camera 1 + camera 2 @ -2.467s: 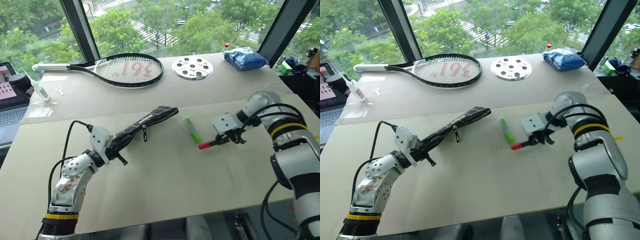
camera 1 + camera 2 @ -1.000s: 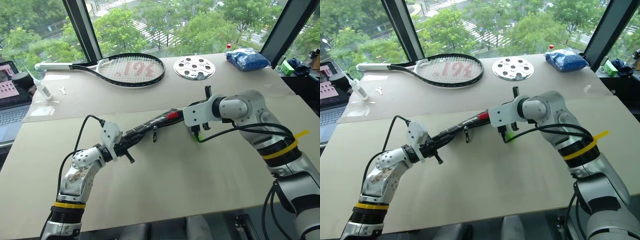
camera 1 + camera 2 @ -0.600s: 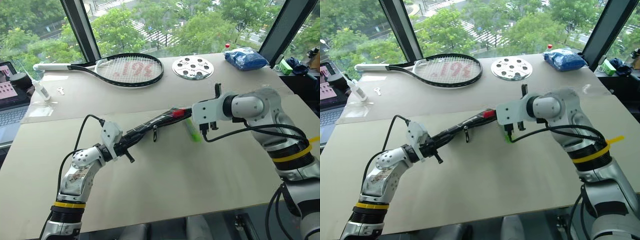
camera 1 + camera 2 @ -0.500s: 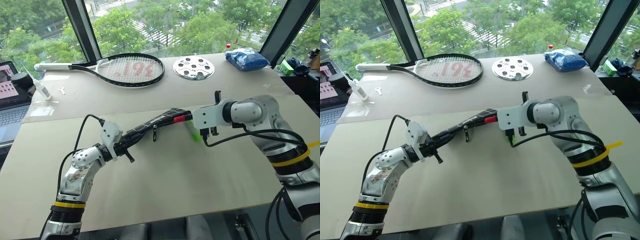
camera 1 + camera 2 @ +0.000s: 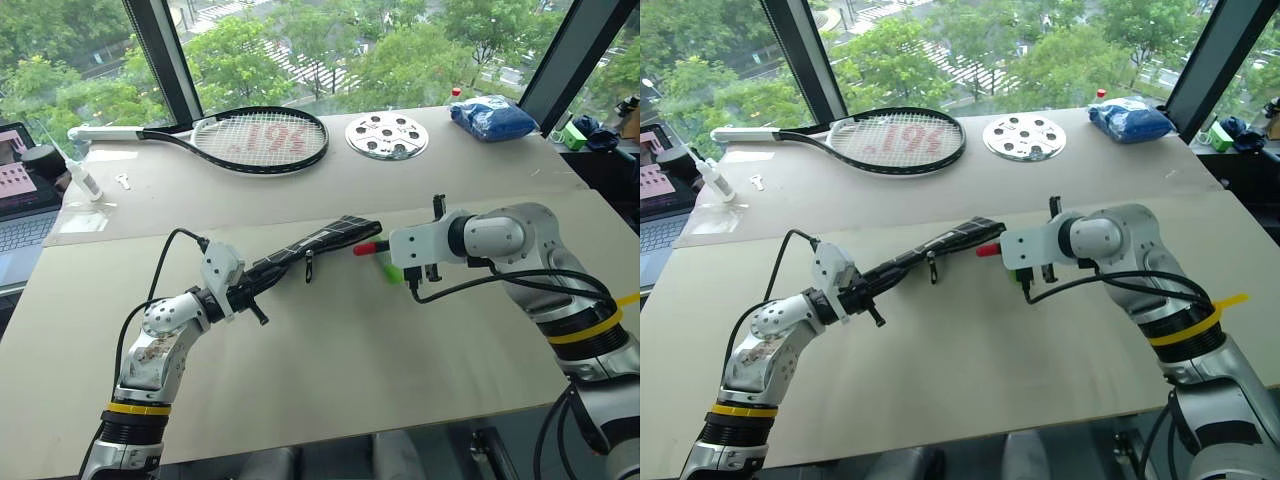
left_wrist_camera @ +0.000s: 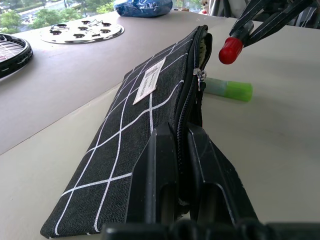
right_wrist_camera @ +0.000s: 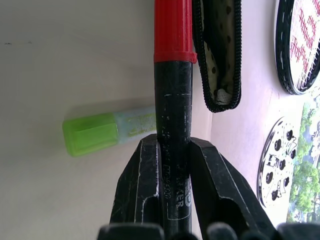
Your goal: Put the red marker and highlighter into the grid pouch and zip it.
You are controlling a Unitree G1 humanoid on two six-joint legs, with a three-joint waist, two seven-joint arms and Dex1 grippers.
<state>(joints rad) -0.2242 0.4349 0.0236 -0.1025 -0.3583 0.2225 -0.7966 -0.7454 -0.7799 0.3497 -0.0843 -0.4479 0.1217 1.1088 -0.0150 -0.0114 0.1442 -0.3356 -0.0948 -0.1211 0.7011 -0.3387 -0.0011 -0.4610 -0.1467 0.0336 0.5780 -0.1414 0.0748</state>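
Observation:
The grid pouch [image 5: 312,241], black with white lines, hangs above the table. My left gripper [image 6: 175,134] is shut on the zipper edge at its near end. Its far end gapes open [image 7: 220,55]. My right gripper [image 7: 172,146] is shut on the black barrel of the red marker [image 7: 172,95]. The marker's red cap [image 5: 367,247] points at the pouch's open end and sits just outside it, beside the mouth. The highlighter [image 5: 391,270], light green, lies flat on the table under the right gripper.
Further back on the table lie a tennis racket [image 5: 250,138], a round metal disc with holes [image 5: 387,135] and a blue bag [image 5: 492,115]. A laptop [image 5: 18,205] and a white tube [image 5: 80,180] are at the far left.
My right gripper has drawn back to the right with the marker, so the red cap has moved from the pouch's open end to just outside it. The left gripper and pouch stayed still.

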